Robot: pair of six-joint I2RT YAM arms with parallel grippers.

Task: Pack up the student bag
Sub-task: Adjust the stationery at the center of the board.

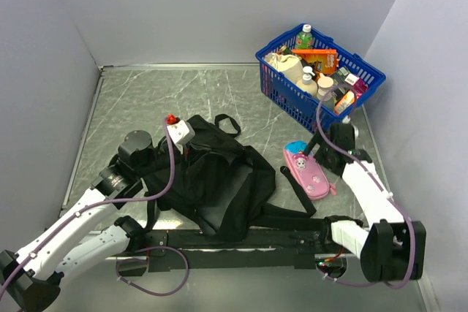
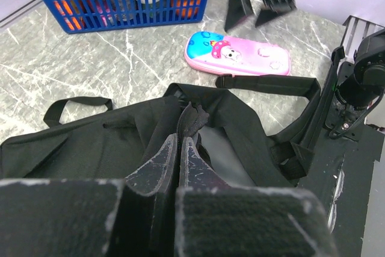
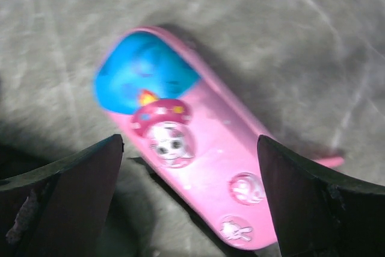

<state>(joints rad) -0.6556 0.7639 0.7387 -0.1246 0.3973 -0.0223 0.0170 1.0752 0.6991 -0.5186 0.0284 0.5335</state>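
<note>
The bag (image 1: 219,177) lay slumped directly under the left claw (image 1: 189,153), its zip opening running away from that claw's tips. The left claw's fingers (image 2: 165,161) were pressed together, apparently pinching the bag's zip edge. The basket (image 1: 292,96) stood well beyond the right claw (image 1: 320,153), on its far side, and seemed to have no part in the coming grasp. The case (image 3: 198,173) lay straight below the right claw, between its spread fingers (image 3: 72,197), with neither finger touching it. Its long axis ran on a slant across the gap, the blue end toward the upper left and the pink end toward the lower right in the wrist view. Closing as aligned would probably have caught it cornerwise, so a wrist turn to set the fingers square across its narrow width seemed called for. The right arm was plainly nearer the case. The bag lay to that claw's left, just beside the case.
</note>
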